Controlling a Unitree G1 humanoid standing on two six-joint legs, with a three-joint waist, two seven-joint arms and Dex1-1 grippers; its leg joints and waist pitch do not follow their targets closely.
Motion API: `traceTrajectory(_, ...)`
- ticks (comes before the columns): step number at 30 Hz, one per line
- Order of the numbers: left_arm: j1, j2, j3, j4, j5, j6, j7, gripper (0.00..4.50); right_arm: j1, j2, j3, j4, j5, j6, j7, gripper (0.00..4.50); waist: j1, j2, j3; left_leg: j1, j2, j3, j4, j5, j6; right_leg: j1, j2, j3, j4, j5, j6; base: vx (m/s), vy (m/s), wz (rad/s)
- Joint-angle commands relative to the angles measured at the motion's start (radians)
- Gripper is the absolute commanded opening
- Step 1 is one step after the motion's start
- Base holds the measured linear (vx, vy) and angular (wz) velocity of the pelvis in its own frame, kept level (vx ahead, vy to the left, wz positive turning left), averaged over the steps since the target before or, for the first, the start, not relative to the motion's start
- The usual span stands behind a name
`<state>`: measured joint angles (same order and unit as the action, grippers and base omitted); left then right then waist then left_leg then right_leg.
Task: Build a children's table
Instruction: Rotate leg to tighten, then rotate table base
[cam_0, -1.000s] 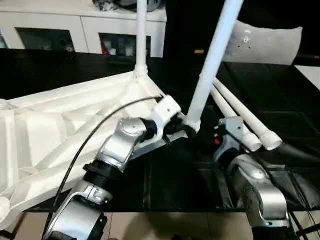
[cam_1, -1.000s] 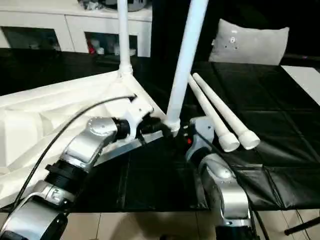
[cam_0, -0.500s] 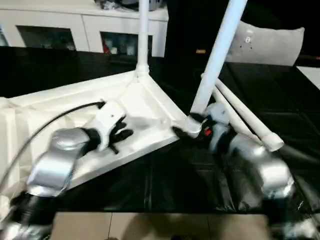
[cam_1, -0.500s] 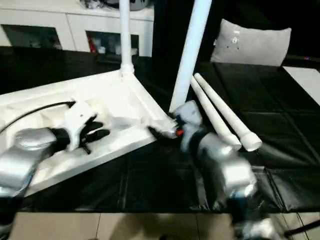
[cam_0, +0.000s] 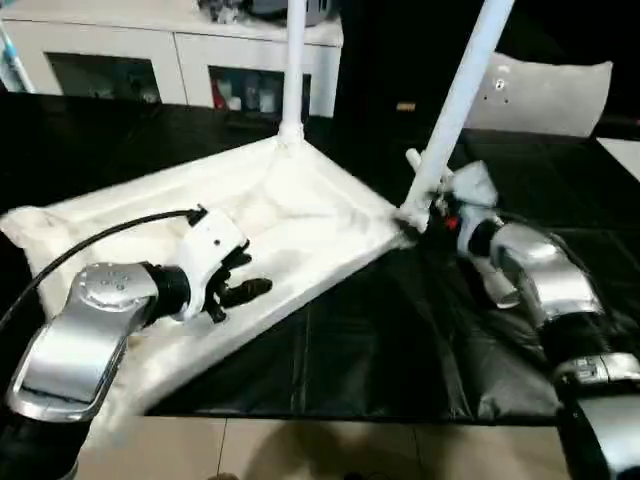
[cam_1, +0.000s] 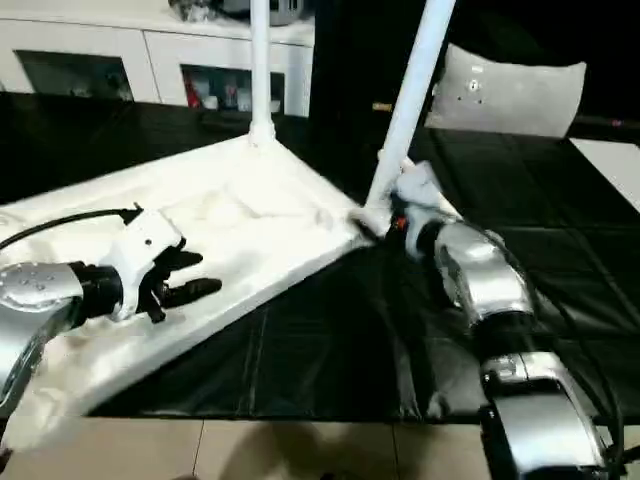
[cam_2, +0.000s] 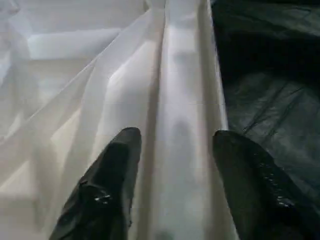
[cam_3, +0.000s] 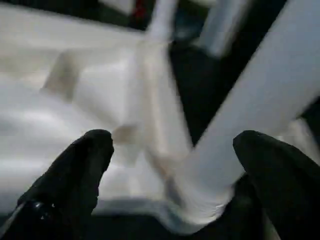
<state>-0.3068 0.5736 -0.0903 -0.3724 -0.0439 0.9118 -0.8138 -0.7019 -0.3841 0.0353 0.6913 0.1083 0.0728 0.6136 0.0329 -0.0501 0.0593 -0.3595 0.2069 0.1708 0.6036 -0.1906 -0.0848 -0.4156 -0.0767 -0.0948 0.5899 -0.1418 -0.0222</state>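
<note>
The children's table top (cam_0: 300, 215) lies underside up on the black surface. One white leg (cam_0: 293, 70) stands in its far corner socket. A second leg (cam_0: 455, 110) stands tilted in the right corner socket. My left gripper (cam_0: 255, 275) hovers open over the top's near edge; in the left wrist view its fingers (cam_2: 112, 172) straddle the white rim (cam_2: 182, 115) with a gap on both sides. My right gripper (cam_3: 175, 137) is open wide at the foot of the tilted leg (cam_3: 250, 105), one finger on each side of it.
A white-grey cushion (cam_0: 550, 95) leans at the back right. A white cabinet (cam_0: 150, 55) runs along the back left. A flat white board (cam_0: 625, 150) shows at the right edge. The black surface's front edge (cam_0: 350, 415) is near me.
My left gripper has let go at the tilted leg's foot, opened, and drawn back left along the top's near edge. My right arm has reached forward to that leg's foot.
</note>
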Motion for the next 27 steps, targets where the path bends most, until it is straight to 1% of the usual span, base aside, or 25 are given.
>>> traceTrajectory(1,-0.013,0.013,0.003,-0.002,0.016,0.017,0.028,2.81,0.016,0.016,-0.003,-0.016,0.008,-0.016,0.020,4.50,-0.006,0.000,-0.065,0.000,0.014,0.001,-0.067,-0.231,0.018,0.050,-0.049,0.045,-0.067,-0.405,-0.138,0.000,0.000,0.00)
traceTrajectory(2,-0.016,0.023,0.006,0.005,0.031,0.027,0.050,2.91,0.041,0.027,0.008,-0.040,0.016,-0.011,0.052,4.50,-0.007,0.003,-0.066,0.000,0.014,0.001,-0.066,-0.238,0.022,0.050,-0.049,0.045,-0.069,-0.414,-0.131,0.000,0.000,0.00)
traceTrajectory(3,-0.019,0.039,0.014,0.020,0.058,0.037,0.082,2.91,0.098,0.044,0.030,-0.109,0.022,0.008,0.089,4.50,-0.007,0.001,-0.067,-0.001,0.015,0.001,-0.066,-0.237,0.025,0.051,-0.049,0.045,-0.069,-0.410,-0.127,0.000,0.000,0.00)
traceTrajectory(4,-0.021,0.045,0.019,0.030,0.071,0.046,0.097,3.08,0.129,0.052,0.039,-0.150,0.027,0.031,0.098,4.50,-0.005,0.003,-0.066,-0.002,0.016,-0.001,-0.068,-0.231,0.028,0.051,-0.049,0.046,-0.069,-0.406,-0.119,0.000,0.000,0.00)
traceTrajectory(5,-0.021,0.045,0.019,0.030,0.071,0.046,0.097,3.12,0.129,0.052,0.039,-0.150,0.027,0.031,0.098,4.50,-0.006,0.002,-0.069,-0.003,0.017,-0.001,-0.069,-0.215,0.029,0.053,-0.049,0.047,-0.067,-0.389,-0.120,0.000,0.000,0.00)
traceTrajectory(6,-0.023,0.048,0.022,0.035,0.076,0.053,0.106,3.12,0.141,0.058,0.045,-0.158,0.030,0.032,0.100,4.50,-0.007,0.001,-0.071,-0.004,0.017,-0.003,-0.069,-0.205,0.029,0.054,-0.048,0.046,-0.064,-0.377,-0.128,0.000,0.000,0.00)
traceTrajectory(7,-0.025,0.063,0.017,0.043,0.090,0.061,0.114,3.12,0.171,0.064,0.061,-0.189,0.031,0.047,0.100,4.50,-0.005,0.004,-0.072,-0.001,0.018,-0.002,-0.068,-0.192,0.028,0.053,-0.047,0.046,-0.061,-0.352,-0.143,0.000,0.000,0.00)
traceTrajectory(8,-0.025,0.063,0.017,0.043,0.090,0.061,0.114,3.12,0.171,0.064,0.061,-0.189,0.031,0.047,0.100,4.50,-0.006,0.004,-0.072,-0.002,0.018,-0.002,-0.068,-0.185,0.029,0.052,-0.046,0.047,-0.061,-0.341,-0.148,0.000,0.000,0.00)
traceTrajectory(9,-0.025,0.075,0.017,0.058,0.109,0.071,0.134,3.12,0.210,0.071,0.082,-0.231,0.031,0.077,0.089,4.50,-0.005,0.009,-0.071,-0.001,0.020,-0.002,-0.069,-0.187,0.029,0.051,-0.047,0.047,-0.059,-0.329,-0.160,0.000,0.000,0.00)
traceTrajectory(10,-0.024,0.091,0.016,0.081,0.137,0.077,0.160,3.12,0.253,0.079,0.102,-0.284,0.030,0.118,0.071,4.50,-0.005,0.010,-0.069,-0.001,0.019,-0.002,-0.070,-0.193,0.025,0.051,-0.044,0.047,-0.058,-0.326,-0.156,0.000,0.000,0.00)
traceTrajectory(11,-0.024,0.101,0.015,0.098,0.156,0.079,0.178,2.98,0.282,0.084,0.115,-0.320,0.030,0.147,0.058,4.50,-0.007,0.010,-0.064,-0.001,0.017,-0.002,-0.072,-0.221,0.025,0.049,-0.042,0.045,-0.065,-0.365,-0.139,0.000,0.000,0.00)
traceTrajectory(12,-0.024,0.113,0.013,0.118,0.174,0.075,0.195,2.86,0.305,0.090,0.127,-0.350,0.028,0.166,0.040,4.50,-0.008,0.008,-0.064,-0.001,0.017,-0.003,-0.074,-0.239,0.023,0.049,-0.044,0.045,-0.070,-0.397,-0.126,0.000,0.000,0.00)
traceTrajectory(13,-0.023,0.124,0.010,0.134,0.184,0.073,0.203,2.86,0.321,0.096,0.133,-0.371,0.028,0.188,0.024,4.50,-0.007,0.010,-0.064,0.003,0.015,-0.005,-0.073,-0.253,0.016,0.047,-0.047,0.044,-0.075,-0.440,-0.110,0.000,0.000,0.00)
traceTrajectory(14,-0.023,0.126,0.009,0.137,0.187,0.071,0.205,2.76,0.323,0.097,0.134,-0.375,0.027,0.192,0.021,4.50,-0.007,0.013,-0.064,0.002,0.014,-0.005,-0.073,-0.253,0.014,0.047,-0.047,0.045,-0.077,-0.448,-0.105,0.000,0.000,0.00)
traceTrajectory(15,-0.023,0.141,0.001,0.157,0.202,0.063,0.217,2.71,0.338,0.106,0.139,-0.396,0.022,0.214,0.004,4.50,-0.008,0.013,-0.064,0.003,0.015,-0.007,-0.074,-0.265,0.010,0.044,-0.047,0.044,-0.079,-0.461,-0.102,0.000,0.000,0.00)
traceTrajectory(16,-0.021,0.166,-0.018,0.189,0.224,0.047,0.237,2.60,0.358,0.126,0.137,-0.425,0.012,0.242,-0.012,4.50,-0.007,0.018,-0.063,0.005,0.015,-0.008,-0.075,-0.278,0.006,0.042,-0.045,0.044,-0.081,-0.462,-0.098,0.000,0.000,0.00)
traceTrajectory(17,-0.021,0.173,-0.024,0.200,0.231,0.040,0.245,2.38,0.363,0.133,0.135,-0.435,0.006,0.248,-0.016,4.50,-0.010,0.016,-0.063,0.005,0.013,-0.010,-0.076,-0.295,0.004,0.042,-0.046,0.042,-0.081,-0.475,-0.092,0.000,0.000,0.00)
traceTrajectory(18,-0.021,0.181,-0.032,0.218,0.240,0.031,0.254,2.38,0.370,0.145,0.132,-0.444,-0.002,0.252,-0.021,4.50,-0.010,0.018,-0.063,0.004,0.013,-0.012,-0.077,-0.300,0.003,0.043,-0.046,0.042,-0.081,-0.478,-0.089,0.000,0.000,0.00)
traceTrajectory(19,-0.021,0.183,-0.034,0.225,0.242,0.028,0.255,2.36,0.371,0.148,0.133,-0.447,-0.004,0.256,-0.025,4.50,-0.010,0.018,-0.063,0.008,0.015,-0.013,-0.077,-0.310,0.000,0.040,-0.048,0.042,-0.083,-0.484,-0.087,0.000,0.000,0.00)
traceTrajectory(21,-0.020,0.188,-0.045,0.245,0.245,0.015,0.249,2.10,0.373,0.159,0.135,-0.453,-0.004,0.267,-0.036,4.50,-0.011,0.019,-0.061,0.009,0.016,-0.014,-0.079,-0.321,-0.003,0.039,-0.049,0.042,-0.085,-0.488,-0.090,0.000,0.000,0.00)
traceTrajectory(22,-0.020,0.190,-0.055,0.255,0.245,0.011,0.241,1.98,0.377,0.165,0.140,-0.467,-0.001,0.283,-0.047,4.50,-0.009,0.020,-0.062,0.012,0.015,-0.014,-0.078,-0.322,-0.004,0.037,-0.050,0.044,-0.085,-0.483,-0.093,0.000,0.000,0.00)
traceTrajectory(24,-0.014,0.197,-0.082,0.267,0.237,0.000,0.206,1.90,0.378,0.179,0.153,-0.477,0.003,0.306,-0.063,4.50,-0.008,0.021,-0.062,0.010,0.016,-0.015,-0.080,-0.322,-0.006,0.039,-0.051,0.045,-0.082,-0.470,-0.099,0.000,0.000,0.00)
traceTrajectory(25,-0.014,0.197,-0.082,0.267,0.237,0.000,0.206,1.88,0.378,0.179,0.153,-0.477,0.003,0.306,-0.063,4.50,-0.007,0.022,-0.063,0.010,0.018,-0.015,-0.081,-0.316,-0.010,0.041,-0.052,0.046,-0.080,-0.453,-0.106,0.000,0.000,0.00)
traceTrajectory(27,0.002,0.202,-0.124,0.257,0.188,-0.023,0.115,1.88,0.346,0.210,0.159,-0.425,-0.006,0.306,-0.089,4.50,-0.008,0.021,-0.063,0.008,0.018,-0.015,-0.083,-0.307,-0.013,0.043,-0.053,0.048,-0.076,-0.429,-0.116,0.000,0.000,0.00)
